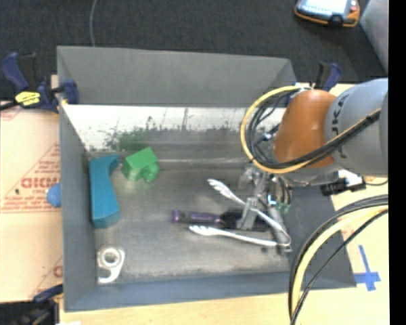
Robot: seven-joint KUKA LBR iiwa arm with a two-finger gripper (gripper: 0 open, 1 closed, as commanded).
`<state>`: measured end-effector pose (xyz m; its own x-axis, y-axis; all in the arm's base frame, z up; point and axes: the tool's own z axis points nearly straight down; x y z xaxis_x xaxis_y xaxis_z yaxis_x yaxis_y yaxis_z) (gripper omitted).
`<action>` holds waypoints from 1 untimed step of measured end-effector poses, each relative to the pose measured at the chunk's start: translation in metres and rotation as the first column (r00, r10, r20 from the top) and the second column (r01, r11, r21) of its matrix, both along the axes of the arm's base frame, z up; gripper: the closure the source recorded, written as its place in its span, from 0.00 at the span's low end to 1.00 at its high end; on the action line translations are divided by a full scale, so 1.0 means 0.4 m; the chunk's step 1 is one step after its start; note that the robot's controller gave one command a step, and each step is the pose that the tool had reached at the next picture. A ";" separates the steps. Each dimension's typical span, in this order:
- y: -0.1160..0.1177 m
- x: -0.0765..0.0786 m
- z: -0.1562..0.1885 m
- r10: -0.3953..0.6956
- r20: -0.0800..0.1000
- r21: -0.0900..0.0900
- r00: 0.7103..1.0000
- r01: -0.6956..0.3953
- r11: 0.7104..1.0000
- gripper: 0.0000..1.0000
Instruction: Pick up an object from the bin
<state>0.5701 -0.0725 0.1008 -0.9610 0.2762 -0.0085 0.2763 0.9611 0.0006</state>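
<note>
Hanging low at the right of the grey metal bin [189, 286], the gripper [254, 212] is found over shiny wire-thin metal tongs [220, 232] and the dark head of a purple-handled brush [196, 217], both lying on the floor. Nothing is judged lifted; grasp and lift remain. Its opening cannot be told. A smooth teal block [103, 191], a chunky green piece [141, 164] and a white ring [111, 259] are noted well apart, left

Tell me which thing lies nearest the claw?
The silver metal tongs, right beneath the claw; the purple-handled brush stops just beside it; the teal block, green block and white ring lie far left.
</note>
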 end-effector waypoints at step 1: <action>-0.032 0.002 -0.070 -0.214 -0.002 0.003 0.977 0.214 0.977 0.00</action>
